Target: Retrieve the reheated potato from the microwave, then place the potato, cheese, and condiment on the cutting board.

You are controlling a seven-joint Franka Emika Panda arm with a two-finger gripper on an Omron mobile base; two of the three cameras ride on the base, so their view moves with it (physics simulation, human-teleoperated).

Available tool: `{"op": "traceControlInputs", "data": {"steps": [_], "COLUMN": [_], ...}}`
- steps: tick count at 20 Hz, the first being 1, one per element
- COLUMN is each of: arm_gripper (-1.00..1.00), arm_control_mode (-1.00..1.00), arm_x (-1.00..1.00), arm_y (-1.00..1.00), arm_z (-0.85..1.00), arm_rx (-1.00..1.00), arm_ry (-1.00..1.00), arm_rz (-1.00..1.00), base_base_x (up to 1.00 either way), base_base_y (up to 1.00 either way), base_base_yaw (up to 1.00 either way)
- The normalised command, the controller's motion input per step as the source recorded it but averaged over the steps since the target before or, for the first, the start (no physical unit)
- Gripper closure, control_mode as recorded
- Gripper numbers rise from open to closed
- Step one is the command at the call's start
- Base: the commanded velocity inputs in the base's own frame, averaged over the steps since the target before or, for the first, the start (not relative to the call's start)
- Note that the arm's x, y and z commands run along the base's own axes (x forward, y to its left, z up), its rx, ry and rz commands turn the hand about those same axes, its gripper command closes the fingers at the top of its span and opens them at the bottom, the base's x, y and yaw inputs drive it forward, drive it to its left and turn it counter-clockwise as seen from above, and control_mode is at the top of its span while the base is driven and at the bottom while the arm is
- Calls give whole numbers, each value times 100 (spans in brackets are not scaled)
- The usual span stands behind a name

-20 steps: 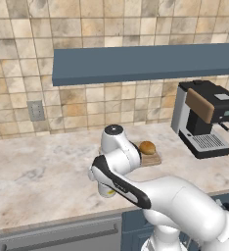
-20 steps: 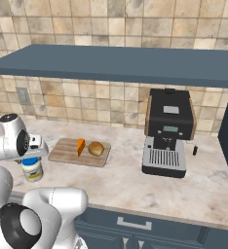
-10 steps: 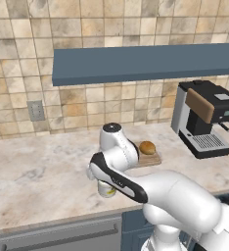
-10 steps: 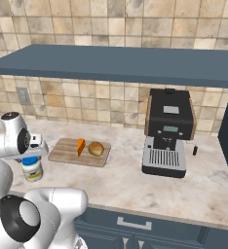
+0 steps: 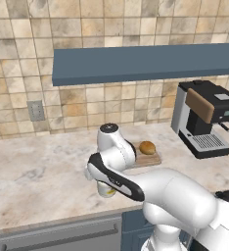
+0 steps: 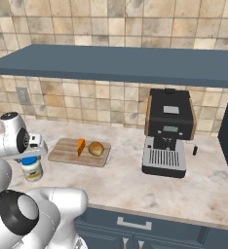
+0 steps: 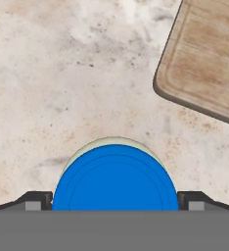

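Observation:
The condiment (image 7: 115, 176), a white jar with a blue lid, stands on the counter directly under my hand. My gripper (image 7: 115, 201) is open, one fingertip on each side of the lid and not touching it. The right base view shows the gripper (image 6: 33, 154) just above the jar (image 6: 32, 168), left of the cutting board (image 6: 62, 150). On the board lie the orange cheese (image 6: 80, 146) and the potato (image 6: 96, 148). From the left base view my arm hides most of the jar (image 5: 105, 190), and the potato (image 5: 147, 147) shows on the board (image 5: 150, 159). The microwave is out of view.
A silver-and-black coffee machine (image 6: 167, 138) stands on the counter to the right of the board. A blue shelf (image 6: 116, 63) runs along the tiled wall above. A corner of the board (image 7: 204, 63) lies close to the jar.
The hand has drifted slightly left in the left base view, staying over the jar. The jaws stay equally wide, and the jar, cheese and potato have not moved.

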Motion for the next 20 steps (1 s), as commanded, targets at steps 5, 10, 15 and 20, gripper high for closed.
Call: {"op": "traceControlInputs", "data": {"steps": [5, 10, 15, 20], "arm_gripper": [-100, 100, 100, 100], "arm_control_mode": [-100, -100, -100, -100], "arm_x": [0, 0, -1, -18], "arm_y": [0, 0, -3, -8], "arm_z": [-22, -29, -23, 6], "arm_rx": [-3, -3, 0, 0], "arm_ry": [3, 12, 11, 0], "arm_rz": [0, 0, 0, 0], "base_base_x": [0, 0, 0, 0], "base_base_y": [0, 0, 0, 0], "base_base_yaw": [0, 0, 0, 0]}}
